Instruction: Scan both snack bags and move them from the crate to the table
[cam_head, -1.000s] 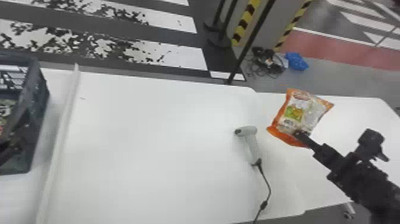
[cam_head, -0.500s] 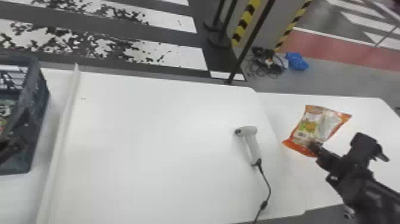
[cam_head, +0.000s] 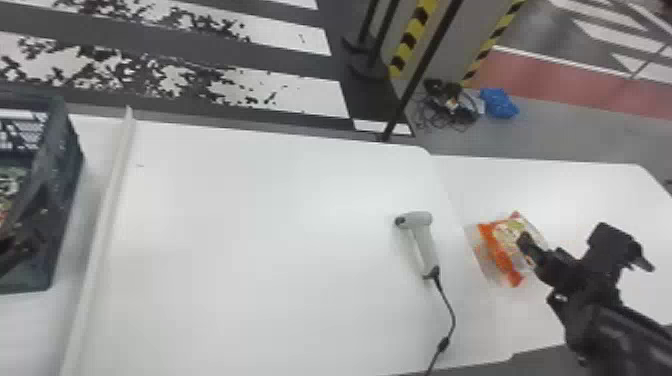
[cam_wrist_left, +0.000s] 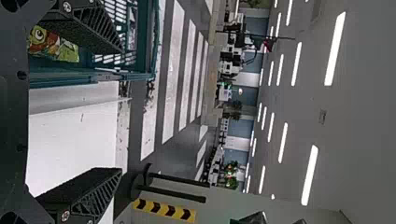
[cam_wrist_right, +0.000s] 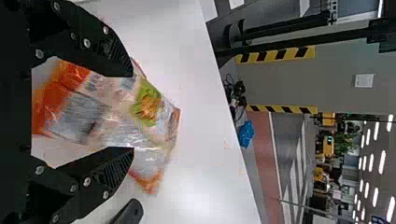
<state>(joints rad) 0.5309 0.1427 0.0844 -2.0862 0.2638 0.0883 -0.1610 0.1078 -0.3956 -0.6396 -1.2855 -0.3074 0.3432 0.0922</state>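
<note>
Snack bag (cam_head: 505, 232): just right of the scanner (cam_head: 424, 245)
Right end effector (cam_wrist_right: 133, 113): open around the bag
Left end effector (cam_wrist_left: 121, 111): open, well left of scanner
Bag handling: probably light, soft, slippery; pinch mid-body
Orange band: faces scanner; long axis uncertain

Before me I see a dark grey floor (cam_head: 300, 66) with broad white stripes (cam_head: 300, 100) and a flat red band (cam_head: 525, 75), a crumpled blue heap (cam_head: 500, 103) beside tangled black cables (cam_head: 452, 107), and a grey wall (cam_wrist_right: 327, 81) edged with yellow-and-black tape (cam_wrist_right: 278, 55). Long white lights (cam_wrist_left: 310, 175) line the pale grey ceiling (cam_wrist_left: 359, 116).
</note>
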